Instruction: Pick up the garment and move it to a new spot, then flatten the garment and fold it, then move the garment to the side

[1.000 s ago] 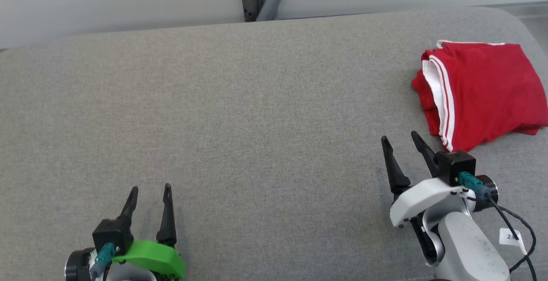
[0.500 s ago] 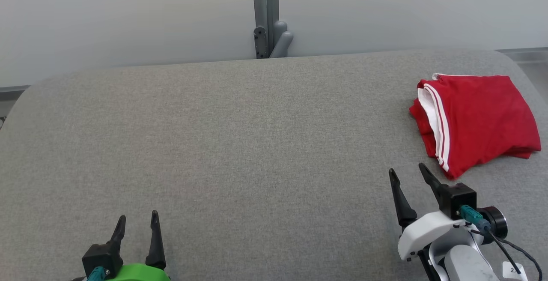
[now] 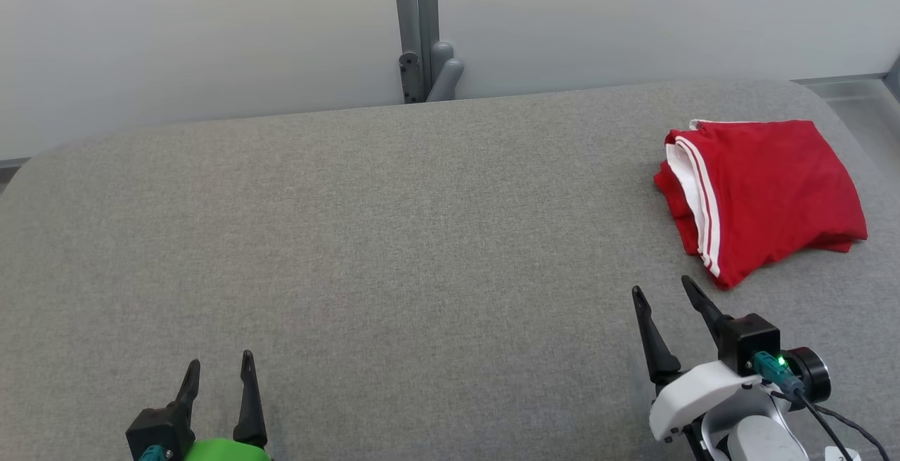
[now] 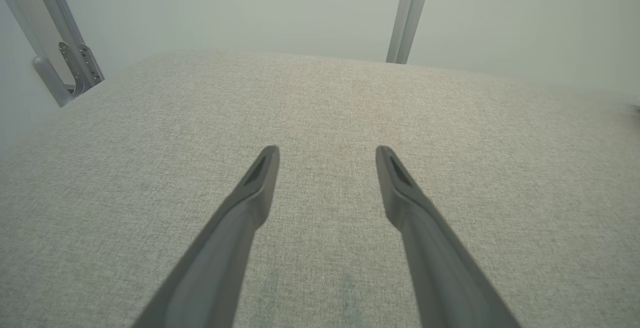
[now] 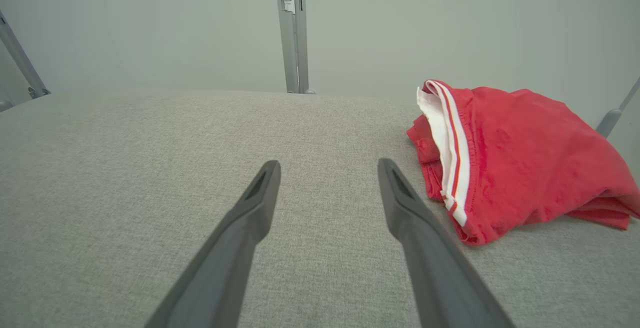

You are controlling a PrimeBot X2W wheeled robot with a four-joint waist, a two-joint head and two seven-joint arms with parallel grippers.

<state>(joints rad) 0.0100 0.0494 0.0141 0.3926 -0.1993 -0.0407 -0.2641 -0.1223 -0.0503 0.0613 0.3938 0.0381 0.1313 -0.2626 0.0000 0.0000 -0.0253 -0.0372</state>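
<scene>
Red garment [image 3: 763, 194], white-striped edge, lies folded on grey table [image 3: 394, 250].

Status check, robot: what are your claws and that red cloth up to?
Left gripper open, empty. Right gripper open, near garment, not touching. Garment folded on grey surface. Nothing between them.

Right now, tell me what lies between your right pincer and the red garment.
Only bare grey surface separates the right pincer from the garment, seen in the head and right wrist views.
</scene>
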